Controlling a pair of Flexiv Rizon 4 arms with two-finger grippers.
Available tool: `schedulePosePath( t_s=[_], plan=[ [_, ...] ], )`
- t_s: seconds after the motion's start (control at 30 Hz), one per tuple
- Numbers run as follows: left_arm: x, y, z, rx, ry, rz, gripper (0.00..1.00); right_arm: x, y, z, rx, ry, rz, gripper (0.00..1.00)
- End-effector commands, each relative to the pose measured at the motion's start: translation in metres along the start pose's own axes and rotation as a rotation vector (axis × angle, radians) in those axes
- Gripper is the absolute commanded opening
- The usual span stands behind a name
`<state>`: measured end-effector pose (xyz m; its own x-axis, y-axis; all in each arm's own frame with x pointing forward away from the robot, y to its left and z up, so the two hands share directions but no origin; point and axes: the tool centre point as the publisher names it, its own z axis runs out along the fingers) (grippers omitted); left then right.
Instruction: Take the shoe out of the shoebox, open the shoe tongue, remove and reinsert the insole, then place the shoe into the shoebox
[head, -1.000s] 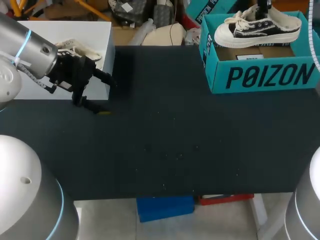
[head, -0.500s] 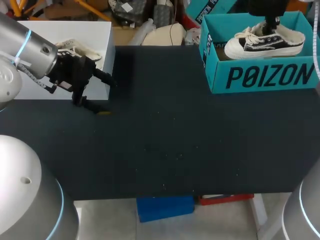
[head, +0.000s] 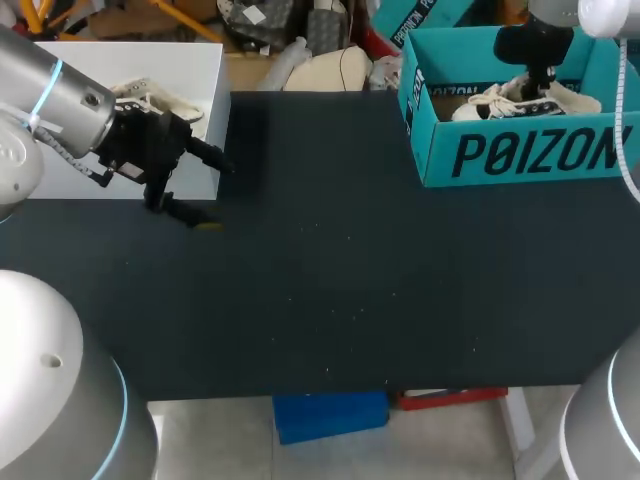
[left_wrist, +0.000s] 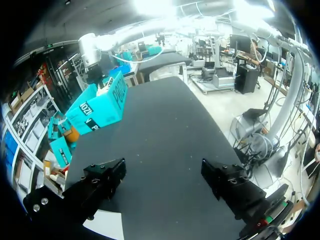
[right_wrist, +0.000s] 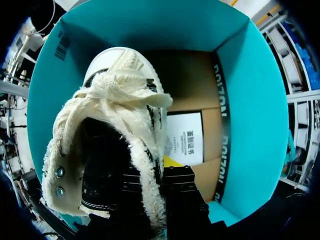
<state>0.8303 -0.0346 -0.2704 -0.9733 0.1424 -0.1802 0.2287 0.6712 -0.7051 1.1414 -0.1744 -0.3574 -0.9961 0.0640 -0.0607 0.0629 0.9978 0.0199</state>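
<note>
The right pincer (head: 541, 72) was clenched on the shoe (head: 515, 100), low inside the shoebox (head: 520, 155). The left pincer (left_wrist: 164, 172) hung released above the desk (head: 330, 280), its fingers wide apart.

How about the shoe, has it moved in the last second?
Yes. The shoe, held by the right gripper, has dropped: earlier it hung above the shoebox rim, now it sits low behind the front wall.
</note>
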Motion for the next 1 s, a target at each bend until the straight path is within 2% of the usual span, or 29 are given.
schedulePosePath(
  t_s=[0.03, 0.3, 0.33, 0.37, 0.43, 0.53, 0.57, 0.6, 0.73, 0.83, 1.0],
  plan=[
    [0.001, 0.000, 0.001, -0.002, -0.005, 0.002, 1.00, -0.010, 0.000, 0.019, -0.006, 0.021, 0.012, 0.00],
    [0.001, 0.000, 0.001, -0.002, -0.005, 0.002, 1.00, -0.007, -0.003, 0.039, -0.004, 0.038, 0.055, 0.00],
    [0.001, 0.000, 0.001, -0.002, -0.005, 0.002, 1.00, -0.006, -0.003, 0.040, -0.004, 0.040, 0.065, 0.14],
    [0.001, 0.000, 0.001, -0.002, -0.005, 0.002, 1.00, -0.006, -0.003, 0.040, -0.007, 0.040, 0.067, 0.42],
    [0.001, 0.000, 0.001, -0.002, -0.005, 0.002, 1.00, -0.005, -0.003, 0.041, 0.013, 0.041, 0.073, 0.35],
    [0.001, 0.000, 0.001, -0.002, -0.005, 0.002, 1.00, -0.003, -0.005, 0.035, 0.041, 0.024, 0.103, 0.39],
    [0.001, 0.000, 0.001, -0.002, -0.005, 0.002, 1.00, -0.003, -0.006, 0.031, 0.034, 0.014, 0.115, 0.44],
    [0.001, 0.000, 0.001, -0.002, -0.005, 0.002, 1.00, -0.002, -0.006, 0.027, 0.051, 0.013, 0.118, 0.45],
    [0.001, 0.000, 0.001, -0.002, -0.005, 0.002, 1.00, 0.002, -0.010, 0.003, 0.086, -0.014, 0.154, 0.38],
    [0.001, 0.000, 0.001, -0.002, -0.005, 0.002, 1.00, 0.007, -0.012, -0.022, 0.094, -0.043, 0.194, 0.38],
    [0.001, 0.000, 0.001, -0.002, -0.005, 0.002, 1.00, 0.026, -0.007, -0.072, 0.100, -0.090, 0.247, 0.44]
  ],
)
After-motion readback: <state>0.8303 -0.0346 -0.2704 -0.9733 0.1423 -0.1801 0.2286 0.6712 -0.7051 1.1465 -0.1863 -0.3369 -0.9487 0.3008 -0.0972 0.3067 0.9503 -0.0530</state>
